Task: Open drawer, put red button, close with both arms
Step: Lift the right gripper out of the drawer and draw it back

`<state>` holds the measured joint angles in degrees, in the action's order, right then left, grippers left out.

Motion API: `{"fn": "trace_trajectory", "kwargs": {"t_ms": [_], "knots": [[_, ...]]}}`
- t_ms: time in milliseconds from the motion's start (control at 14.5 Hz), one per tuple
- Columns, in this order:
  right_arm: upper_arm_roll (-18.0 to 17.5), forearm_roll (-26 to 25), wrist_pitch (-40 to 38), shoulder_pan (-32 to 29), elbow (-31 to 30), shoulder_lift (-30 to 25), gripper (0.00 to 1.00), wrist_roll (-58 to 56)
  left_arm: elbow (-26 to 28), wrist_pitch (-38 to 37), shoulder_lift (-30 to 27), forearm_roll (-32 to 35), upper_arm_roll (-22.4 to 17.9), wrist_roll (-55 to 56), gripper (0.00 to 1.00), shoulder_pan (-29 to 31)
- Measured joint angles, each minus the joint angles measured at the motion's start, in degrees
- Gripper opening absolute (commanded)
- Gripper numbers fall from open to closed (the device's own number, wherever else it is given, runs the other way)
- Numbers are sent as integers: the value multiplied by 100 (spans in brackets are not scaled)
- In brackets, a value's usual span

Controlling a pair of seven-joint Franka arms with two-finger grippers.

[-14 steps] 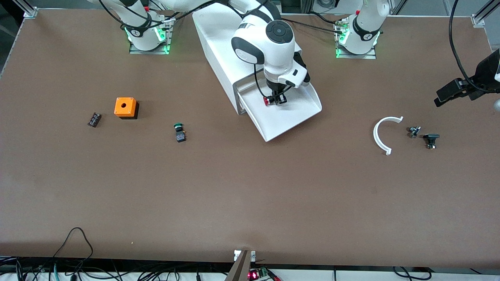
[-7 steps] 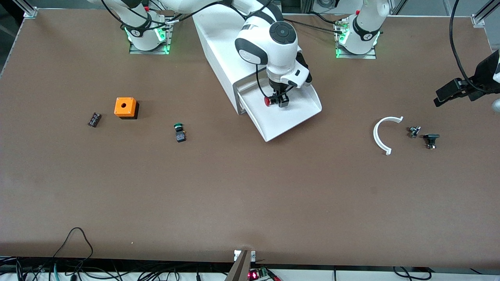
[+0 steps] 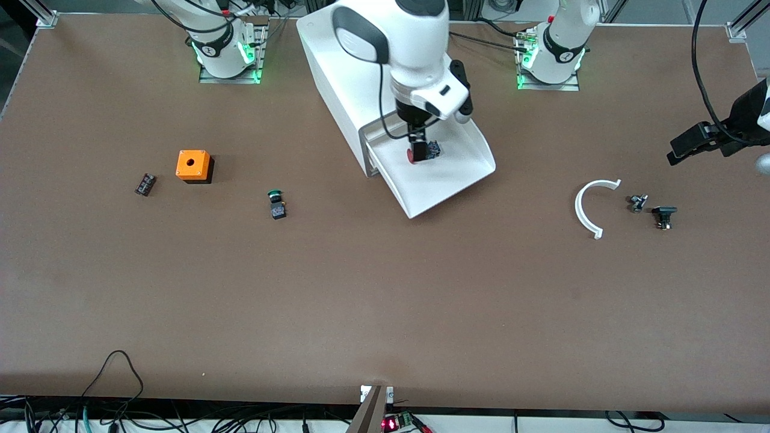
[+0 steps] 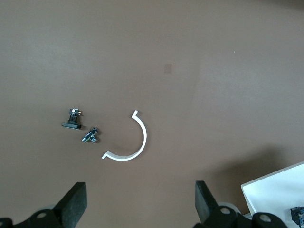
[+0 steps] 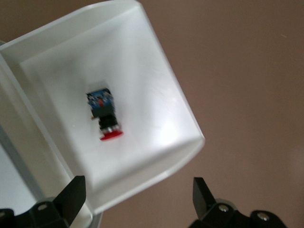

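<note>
Lying in one open drawer [image 3: 448, 180]: one red button [image 5: 105, 117]; right gripper [image 5: 135, 197] fingers released above; left gripper [image 4: 137, 202] fingers spread, waiting.

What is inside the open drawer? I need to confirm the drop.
The red button lies alone on its side in the drawer; the part inside the cabinet is hidden.

Bright even overhead light, soft shadows; right wrist view slightly blurred.
</note>
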<state>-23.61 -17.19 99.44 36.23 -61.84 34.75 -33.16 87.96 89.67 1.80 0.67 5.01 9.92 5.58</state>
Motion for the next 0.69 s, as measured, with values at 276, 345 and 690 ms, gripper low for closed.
{"fn": "trace_trajectory", "kwargs": {"t_ms": [276, 345, 690], "knots": [[272, 1, -152, -635, 2, -650, 100, 768, 0, 0, 1, 0, 3, 0, 100, -3], [437, 3, -156, -776, -19, -709, 100, 1060, 0, 0, 3, 0, 1, 0, 100, -4], [1206, 12, -96, -1537, -687, -730, 100, 4332, 31, 92, 197, -28, -10, 0, 100, 5]]}}
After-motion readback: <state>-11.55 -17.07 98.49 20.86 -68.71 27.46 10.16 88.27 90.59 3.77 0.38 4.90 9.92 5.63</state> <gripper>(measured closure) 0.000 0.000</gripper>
